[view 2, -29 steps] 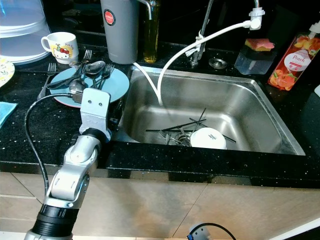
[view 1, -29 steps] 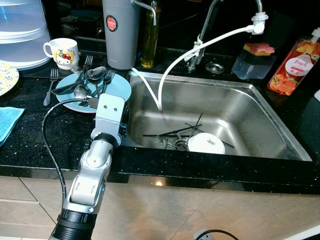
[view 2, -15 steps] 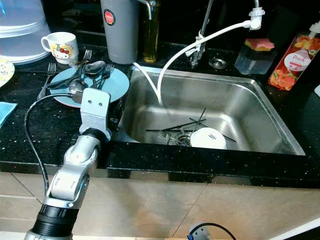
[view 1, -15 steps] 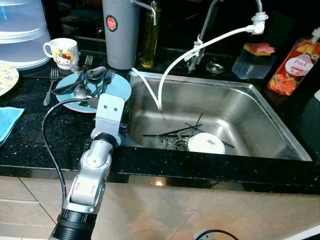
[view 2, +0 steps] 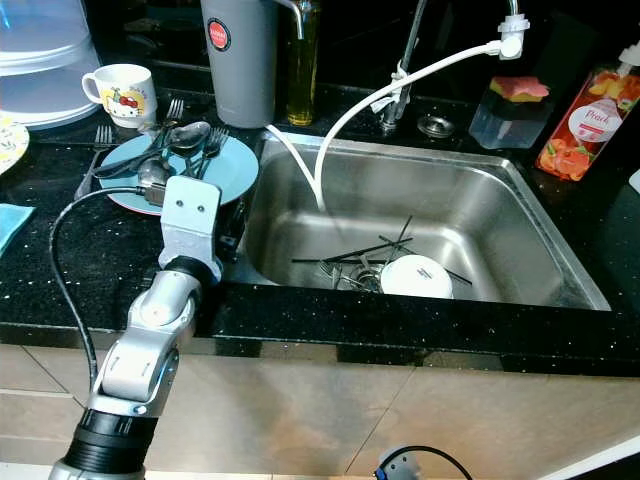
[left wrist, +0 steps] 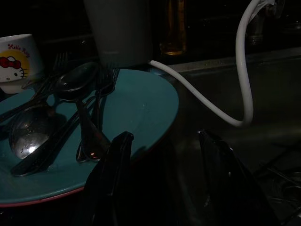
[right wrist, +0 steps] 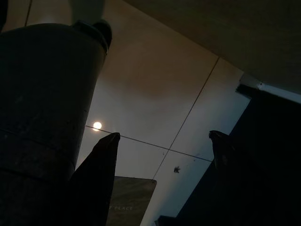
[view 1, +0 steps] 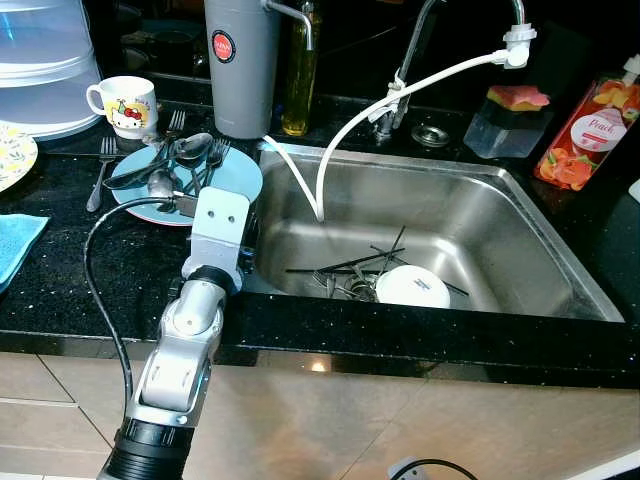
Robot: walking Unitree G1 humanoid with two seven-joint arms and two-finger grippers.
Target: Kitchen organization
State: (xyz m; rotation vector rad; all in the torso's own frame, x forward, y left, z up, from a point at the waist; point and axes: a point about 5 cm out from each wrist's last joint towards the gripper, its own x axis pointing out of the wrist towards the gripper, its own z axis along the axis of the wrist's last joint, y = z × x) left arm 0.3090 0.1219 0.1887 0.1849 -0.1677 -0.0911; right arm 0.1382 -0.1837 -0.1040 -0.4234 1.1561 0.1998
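Observation:
A light blue plate (view 1: pixel 238 178) lies on the black counter just left of the sink and carries several spoons and forks (view 1: pixel 185 155). My left arm's wrist (view 1: pixel 220 225) hovers over the plate's near edge, beside the sink rim. In the left wrist view my left gripper (left wrist: pixel 164 141) is open with nothing between its fingers, low over the plate's rim (left wrist: pixel 155 99). The steel sink (view 1: pixel 500 205) holds a white bowl (view 1: pixel 412 287) and dark chopsticks and forks (view 1: pixel 345 267). My right gripper (right wrist: pixel 164 141) hangs open over floor tiles.
A Hello Kitty mug (view 1: pixel 125 103), a tall grey container (view 1: pixel 242 65) and an oil bottle (view 1: pixel 298 75) stand behind the plate. A white hose (view 1: pixel 345 130) hangs into the sink. One fork (view 1: pixel 100 170), a blue cloth (view 1: pixel 15 245) and a clear cover (view 1: pixel 40 60) are left; a soap bottle (view 1: pixel 585 130) right.

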